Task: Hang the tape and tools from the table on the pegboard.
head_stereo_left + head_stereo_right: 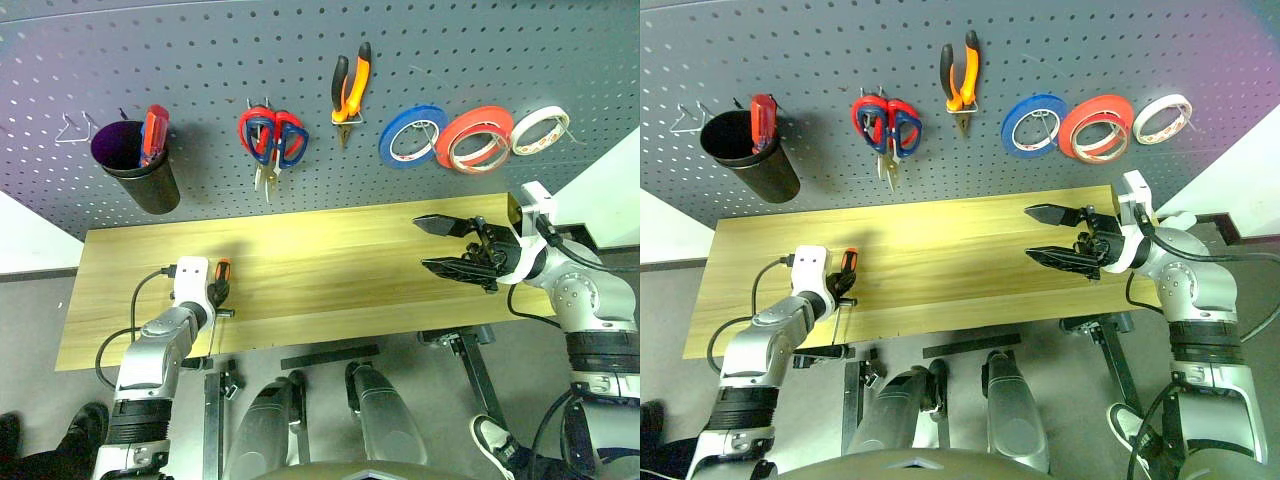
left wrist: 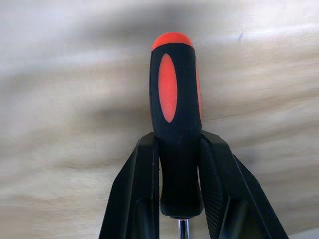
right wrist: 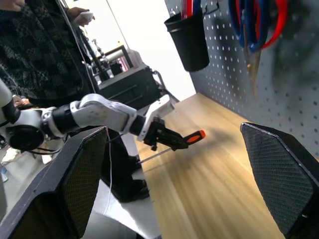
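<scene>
Red-orange tape roll (image 1: 479,138), orange-black pliers (image 1: 350,88), dark blue-handled scissors (image 1: 262,137) hung on grey perforated pegboard (image 1: 200,50). Remaining: orange-black screwdriver (image 2: 175,124), clenched in left gripper (image 2: 180,189) over yellow wooden table (image 1: 320,270). Right gripper (image 1: 442,246) spread wide, empty.

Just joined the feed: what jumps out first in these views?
The left gripper has its fingers shut on the orange-and-black screwdriver over the table's left near edge. On the pegboard above hang the pliers, two pairs of scissors and three tape rolls, blue, red-orange and white. The right gripper waits open.
</scene>
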`<state>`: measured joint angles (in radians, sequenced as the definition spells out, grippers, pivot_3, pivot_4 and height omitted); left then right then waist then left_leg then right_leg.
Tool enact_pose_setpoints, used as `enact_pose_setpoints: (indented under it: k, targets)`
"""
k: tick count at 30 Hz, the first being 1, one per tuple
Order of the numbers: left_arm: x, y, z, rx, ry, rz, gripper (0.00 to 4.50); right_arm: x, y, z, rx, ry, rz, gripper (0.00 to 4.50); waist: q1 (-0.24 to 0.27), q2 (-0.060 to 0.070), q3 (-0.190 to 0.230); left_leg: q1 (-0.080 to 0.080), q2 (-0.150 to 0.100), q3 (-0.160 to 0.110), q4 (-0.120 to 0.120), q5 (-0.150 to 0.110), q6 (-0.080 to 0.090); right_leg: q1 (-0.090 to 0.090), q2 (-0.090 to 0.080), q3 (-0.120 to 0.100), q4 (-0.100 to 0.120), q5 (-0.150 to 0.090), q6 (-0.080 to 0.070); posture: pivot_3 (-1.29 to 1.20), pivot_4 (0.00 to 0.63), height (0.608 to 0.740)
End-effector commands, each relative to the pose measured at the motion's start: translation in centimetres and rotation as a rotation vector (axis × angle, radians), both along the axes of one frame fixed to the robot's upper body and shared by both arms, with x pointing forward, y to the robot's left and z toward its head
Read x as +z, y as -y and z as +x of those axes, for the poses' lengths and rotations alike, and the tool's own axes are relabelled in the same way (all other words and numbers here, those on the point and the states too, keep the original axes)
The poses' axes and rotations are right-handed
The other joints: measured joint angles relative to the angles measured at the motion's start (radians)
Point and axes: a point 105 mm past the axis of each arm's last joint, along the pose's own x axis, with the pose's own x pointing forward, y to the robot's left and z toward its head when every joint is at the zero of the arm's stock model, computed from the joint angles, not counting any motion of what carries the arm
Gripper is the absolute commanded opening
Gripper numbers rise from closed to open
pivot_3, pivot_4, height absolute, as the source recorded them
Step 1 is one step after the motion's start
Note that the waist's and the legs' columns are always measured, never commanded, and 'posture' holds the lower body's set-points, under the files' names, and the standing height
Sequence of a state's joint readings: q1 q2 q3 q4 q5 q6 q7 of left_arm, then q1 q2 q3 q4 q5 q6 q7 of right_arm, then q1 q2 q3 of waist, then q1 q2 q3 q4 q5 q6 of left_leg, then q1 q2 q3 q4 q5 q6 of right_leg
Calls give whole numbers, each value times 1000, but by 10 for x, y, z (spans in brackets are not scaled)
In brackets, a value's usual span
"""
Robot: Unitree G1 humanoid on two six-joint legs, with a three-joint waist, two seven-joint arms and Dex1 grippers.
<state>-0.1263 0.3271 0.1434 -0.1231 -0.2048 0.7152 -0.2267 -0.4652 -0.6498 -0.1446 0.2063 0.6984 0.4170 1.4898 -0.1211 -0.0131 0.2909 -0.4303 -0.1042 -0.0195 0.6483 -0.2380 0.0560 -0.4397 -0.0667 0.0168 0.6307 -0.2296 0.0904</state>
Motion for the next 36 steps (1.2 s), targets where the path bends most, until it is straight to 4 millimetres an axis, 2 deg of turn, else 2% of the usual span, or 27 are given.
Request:
enact_pose_setpoints:
  k: [1,7,10,14,22,24,31,36]
  targets:
    - [29,10,-1,-72,131,65,728,6,2,3,-2,51,12,4500,1,0,-2,0,0,0,0,0,0,0,0,0,0,0,0,-256,208,740]
    - [51,33,-7,-234,284,163,728,5,3,10,-19,68,30,4500,0,3,-23,0,-1,1,-1,0,-1,-1,0,-1,0,0,0,-255,157,740]
    - [69,46,-9,-317,391,205,728,6,4,13,-28,84,37,4500,-1,5,-41,0,-1,1,-1,0,-1,0,0,-1,0,0,1,-257,136,740]
    - [95,44,-2,-320,532,267,728,7,5,18,-38,97,44,4500,-2,10,-66,0,-1,1,0,1,-1,0,0,-1,0,1,1,-258,112,740]
    - [177,53,12,-359,829,347,728,8,5,22,-49,114,42,4500,-5,10,-106,2,-2,1,1,1,-2,2,1,-1,0,2,2,-254,86,740]
    - [193,53,15,-359,872,351,728,9,5,23,-49,118,41,4500,-6,12,-113,2,-2,1,2,1,-2,2,1,-1,1,2,3,-254,87,740]
    - [237,53,17,-348,1003,372,728,10,5,25,-49,122,37,4500,-10,15,-122,5,-2,1,2,1,-2,5,1,0,2,2,3,-252,90,740]
    - [267,43,16,-311,1075,404,728,10,6,25,-52,121,33,4500,-10,15,-124,5,-2,0,4,1,-2,5,2,0,3,2,3,-250,94,740]
